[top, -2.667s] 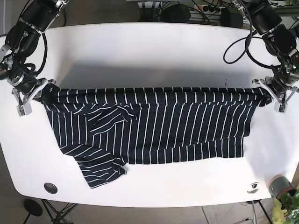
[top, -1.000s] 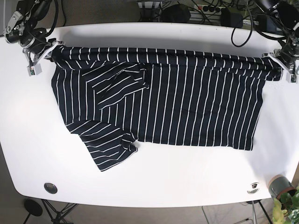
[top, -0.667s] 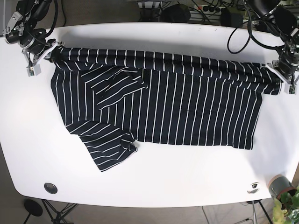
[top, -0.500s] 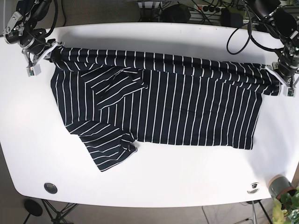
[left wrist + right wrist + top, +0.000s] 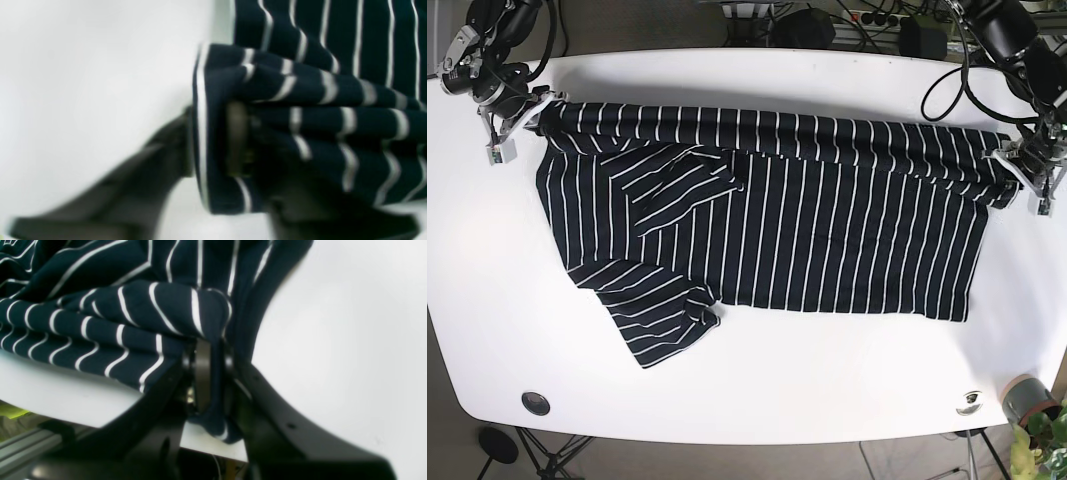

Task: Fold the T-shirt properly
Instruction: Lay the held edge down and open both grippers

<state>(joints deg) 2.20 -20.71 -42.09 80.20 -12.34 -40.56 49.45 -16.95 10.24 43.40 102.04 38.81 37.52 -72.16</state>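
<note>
We note the T-shirt, navy with thin white stripes, spread over the white surface, its top edge bunched into a roll strung between the two claws. The left claw sits at the roll's end on the base view's right; in the left wrist view this claw is opening around a thick wad of the striped cloth, fabric wrapping over and around the fingers so that only a sliver of one pad shows, and the picture is blurred. The right claw sits at the opposite end, near the surface's far corner; its wrist view shows the claw pinched shut on a gathered corner of the shirt, a tuft of cloth poking out below the fingers. Between the claws the roll sags and slants, lower toward the left claw than toward the right one. Below the roll the body of the shirt lies flat on the surface. Just below the right claw, one sleeve is folded in across the chest; farther below that claw, a second flap juts out past the hem line, rumpled at its edge. We see a small round fitting set into the surface, well apart from both claws.
</note>
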